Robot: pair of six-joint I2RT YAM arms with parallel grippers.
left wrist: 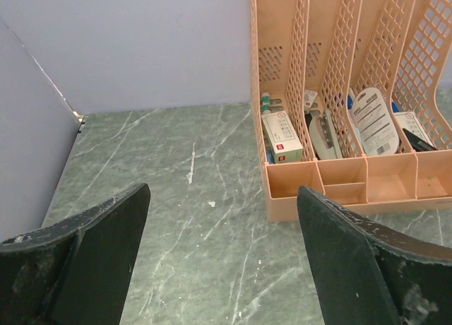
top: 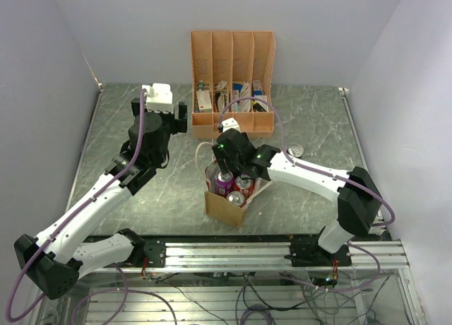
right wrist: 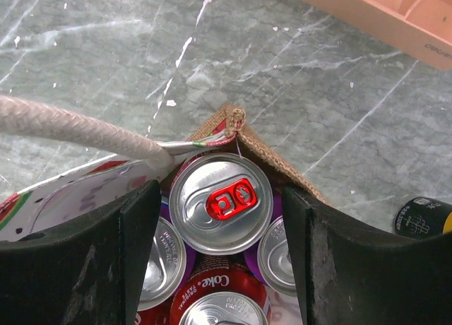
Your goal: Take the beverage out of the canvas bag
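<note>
woven tan canvas bag [top: 224,206] sits centre frame, packed with round cans. right gripper [right wrist: 220,193] fingers are spread, straddling a silver-topped, red-tabbed can [right wrist: 220,212]. left gripper [left wrist: 222,194], upper left, gapes over the veined green marble table [left wrist: 176,148].

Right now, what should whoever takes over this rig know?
Left pincer: open, empty, high over the table left of the organizer.
Right pincer: open, straddling the red-tabbed can in a corner of the bag, not gripping yet.
The bag stands mid-table with several cans inside.
Done: one drink sits on the table right of the bag, probably already removed.
Left: close on the red-tabbed can, lift it out, set it down.
</note>
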